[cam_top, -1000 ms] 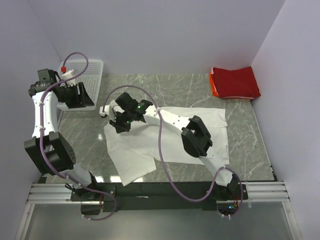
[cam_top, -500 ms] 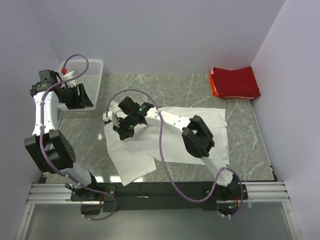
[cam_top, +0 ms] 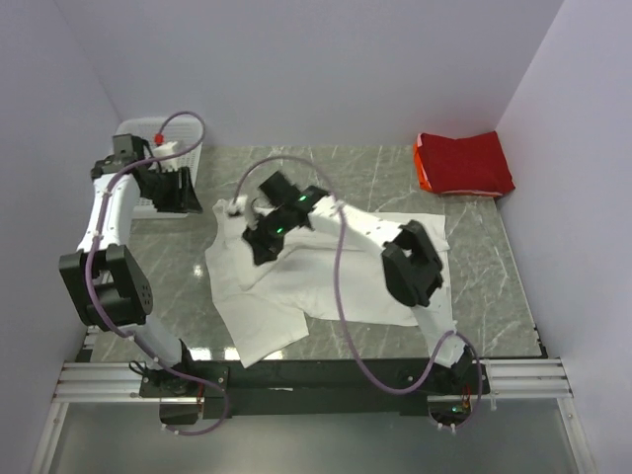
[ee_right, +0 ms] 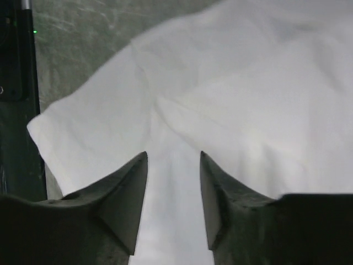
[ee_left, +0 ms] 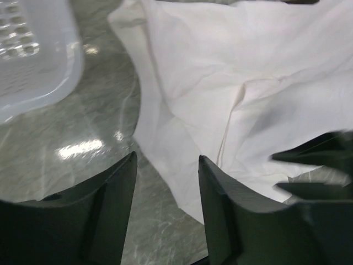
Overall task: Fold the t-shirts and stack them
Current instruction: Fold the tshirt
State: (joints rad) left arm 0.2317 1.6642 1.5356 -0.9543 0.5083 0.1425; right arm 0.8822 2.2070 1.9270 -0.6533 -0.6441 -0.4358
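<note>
The white t-shirt [cam_top: 336, 281] lies spread and wrinkled on the middle of the marble table. The red t-shirt [cam_top: 464, 163] lies folded at the back right corner. My right gripper [cam_top: 260, 247] hovers open and empty over the white shirt's left part; the right wrist view shows the white t-shirt [ee_right: 220, 99] below my right gripper [ee_right: 174, 155]. My left gripper [cam_top: 186, 190] is open and empty beside the basket, just left of the shirt's upper left corner. The left wrist view shows the white t-shirt [ee_left: 231, 83] ahead of my left gripper [ee_left: 165, 159].
A white mesh basket [cam_top: 148, 126] stands at the back left; it also shows in the left wrist view [ee_left: 27, 55]. Grey walls close in on three sides. The black rail [cam_top: 316, 380] runs along the near table edge.
My left gripper has swung right, away from the basket and toward the white shirt's upper left corner. My right gripper has shifted right over the shirt.
</note>
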